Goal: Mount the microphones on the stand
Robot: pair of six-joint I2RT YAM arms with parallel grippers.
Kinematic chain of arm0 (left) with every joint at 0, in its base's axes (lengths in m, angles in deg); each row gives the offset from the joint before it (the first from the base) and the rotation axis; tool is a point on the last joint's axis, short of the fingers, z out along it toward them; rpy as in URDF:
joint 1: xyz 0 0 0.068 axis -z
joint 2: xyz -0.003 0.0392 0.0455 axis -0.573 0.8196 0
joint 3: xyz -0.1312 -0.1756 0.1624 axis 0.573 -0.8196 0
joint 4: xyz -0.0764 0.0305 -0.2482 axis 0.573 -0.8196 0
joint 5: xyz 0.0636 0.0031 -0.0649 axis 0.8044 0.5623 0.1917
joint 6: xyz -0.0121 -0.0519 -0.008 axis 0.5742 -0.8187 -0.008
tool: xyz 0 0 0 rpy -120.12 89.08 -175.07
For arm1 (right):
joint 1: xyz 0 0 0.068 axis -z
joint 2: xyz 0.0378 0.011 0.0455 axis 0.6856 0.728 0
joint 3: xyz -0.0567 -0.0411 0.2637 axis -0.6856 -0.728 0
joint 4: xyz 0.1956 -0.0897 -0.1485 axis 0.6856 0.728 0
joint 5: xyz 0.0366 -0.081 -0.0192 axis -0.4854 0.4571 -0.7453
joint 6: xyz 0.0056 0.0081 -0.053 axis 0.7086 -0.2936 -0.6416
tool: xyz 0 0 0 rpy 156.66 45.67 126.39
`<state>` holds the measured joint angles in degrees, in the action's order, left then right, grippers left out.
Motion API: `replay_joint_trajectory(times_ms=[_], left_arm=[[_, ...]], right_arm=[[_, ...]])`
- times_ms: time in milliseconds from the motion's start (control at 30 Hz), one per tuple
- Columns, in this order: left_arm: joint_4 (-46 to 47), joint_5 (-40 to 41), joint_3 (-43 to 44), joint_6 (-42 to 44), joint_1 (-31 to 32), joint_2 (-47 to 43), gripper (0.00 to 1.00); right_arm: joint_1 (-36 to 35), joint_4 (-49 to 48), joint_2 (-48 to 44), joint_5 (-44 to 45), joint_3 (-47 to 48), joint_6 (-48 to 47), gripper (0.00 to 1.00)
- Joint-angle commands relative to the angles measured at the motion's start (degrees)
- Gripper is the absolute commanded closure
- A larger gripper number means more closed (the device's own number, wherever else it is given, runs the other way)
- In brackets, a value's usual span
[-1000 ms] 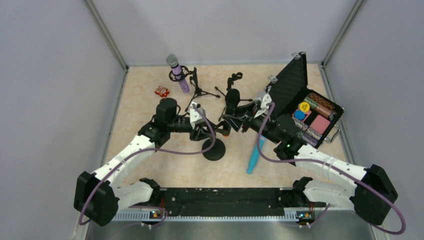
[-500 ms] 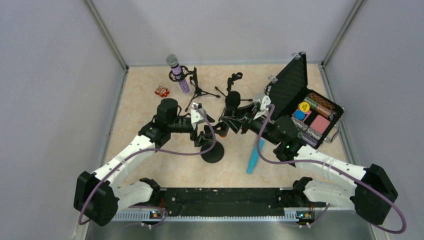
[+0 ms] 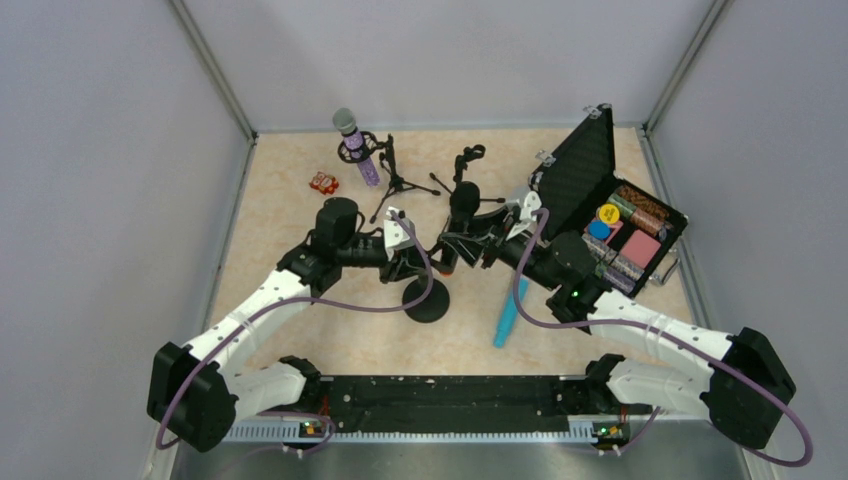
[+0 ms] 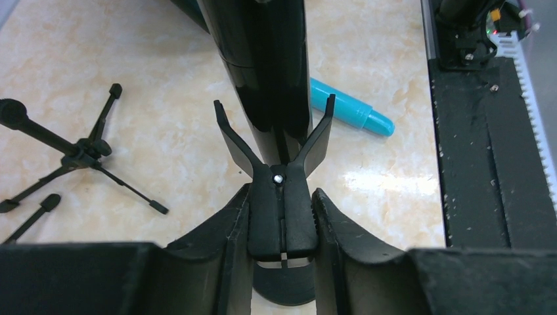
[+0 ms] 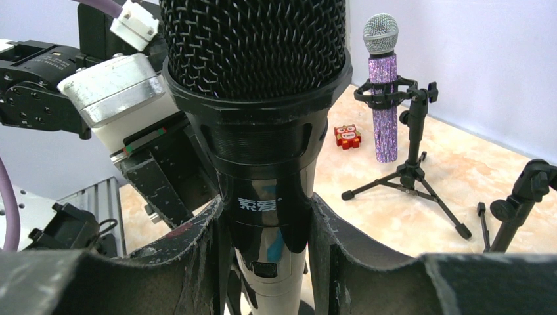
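One black microphone [image 5: 263,164] fills the right end effector [image 5: 269,220].

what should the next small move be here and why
Probably ease the left gripper open so the clip springs shut. Its prongs are spread with the black microphone already between them, near the hinge, while the right gripper grips its body. Full seating is hard to confirm.

Three microphones: purple mic [image 3: 353,142], black mic [image 5: 263,138], turquoise mic [image 3: 507,318]. Three stands: two tripods [image 3: 398,182] [image 3: 466,165], one round-based stand [image 3: 428,300]. One case [image 3: 580,170], one red trinket [image 3: 323,183].
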<state>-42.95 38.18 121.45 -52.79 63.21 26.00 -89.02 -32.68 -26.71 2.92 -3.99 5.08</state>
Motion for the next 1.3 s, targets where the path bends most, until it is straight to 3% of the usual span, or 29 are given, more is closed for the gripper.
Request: replay_joint_trajectory(times_ms=[0,433,800,900,1000,1133,1200,1267], left_arm=[[0.01,-0.53,2.49,1.26,0.11,-0.27,1.0],[-0.03,-0.9,2.59,0.91,0.05,-0.07,1.0],[0.41,-0.81,2.59,0.77,0.09,0.09,1.0],[0.54,-0.85,2.58,0.63,0.05,0.19,0.71],[0.74,-0.71,2.43,0.4,0.05,0.14,0.38],[1.46,0.44,2.19,-0.28,0.05,-0.17,0.19],[1.69,0.95,1.92,-0.42,0.05,-0.4,0.06],[1.92,1.28,1.78,-0.52,0.05,-0.67,0.01]], right_arm=[[-1.41,-4.96,0.45,1.15,0.23,-1.07,1.0],[-5.22,-12.16,5.38,5.57,-0.17,-1.63,1.0],[-6.28,-12.09,6.18,5.46,-0.28,-1.34,1.0],[-6.27,-11.08,5.91,5.65,-0.29,-1.43,0.97],[-6.26,-10.36,5.55,5.7,-0.23,-1.82,0.84],[-6.23,-9.79,4.86,6.72,-0.38,-1.3,0.49],[-6.21,-9.41,4.38,7.07,-0.47,-1.28,0.39],[-6.25,-8.64,3.99,7.32,-0.39,-1.36,0.31]])
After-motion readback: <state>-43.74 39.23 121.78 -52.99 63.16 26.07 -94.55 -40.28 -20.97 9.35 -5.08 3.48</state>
